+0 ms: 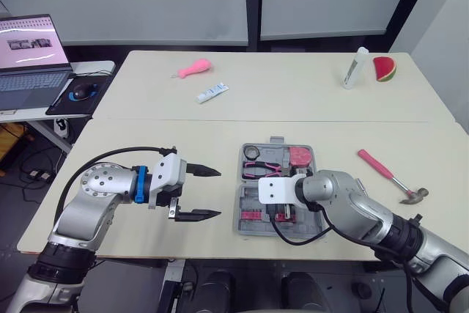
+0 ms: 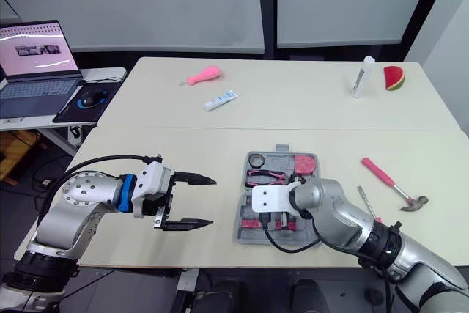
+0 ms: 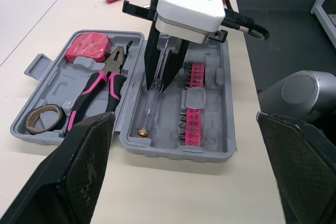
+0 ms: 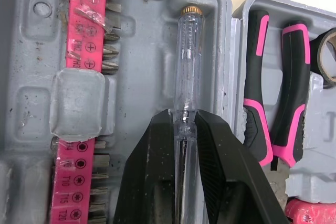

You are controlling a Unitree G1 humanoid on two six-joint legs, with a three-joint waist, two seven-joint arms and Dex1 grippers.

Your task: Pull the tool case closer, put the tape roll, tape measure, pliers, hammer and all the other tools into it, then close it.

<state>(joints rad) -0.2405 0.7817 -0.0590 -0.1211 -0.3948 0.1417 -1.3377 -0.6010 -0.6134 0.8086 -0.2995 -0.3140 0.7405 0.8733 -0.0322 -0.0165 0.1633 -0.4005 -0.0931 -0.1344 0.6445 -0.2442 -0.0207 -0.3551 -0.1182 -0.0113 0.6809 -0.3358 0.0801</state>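
1. The tool case (image 3: 215, 77) lies open and flat on the near tabletop (image 1: 146, 144), just in front of me and a little to my right.
2. My right tool (image 4: 184, 119) is down inside the half of the case nearer me. Its two fingers are drawn in tight on the shaft of a clear screwdriver (image 4: 188, 66).
3. That screwdriver lies along the trough beside the hinge, with its brass cap pointing away from the fingers. The pink bit strips (image 4: 86, 19) sit in the same half, on the other side of it.
4. The far half holds the pliers (image 3: 102, 87), the tape roll (image 3: 43, 118) and the pink tape measure (image 3: 86, 47). The pliers lie nearer the hinge than the other two.
5. The hammer (image 1: 388, 176) is outside the case, on the tabletop well to its right, with its head toward me.
6. My left tool (image 1: 218, 193) hangs over bare tabletop to the left of the case. Its fingers are spread wide, have hold of nothing, and point toward the case.
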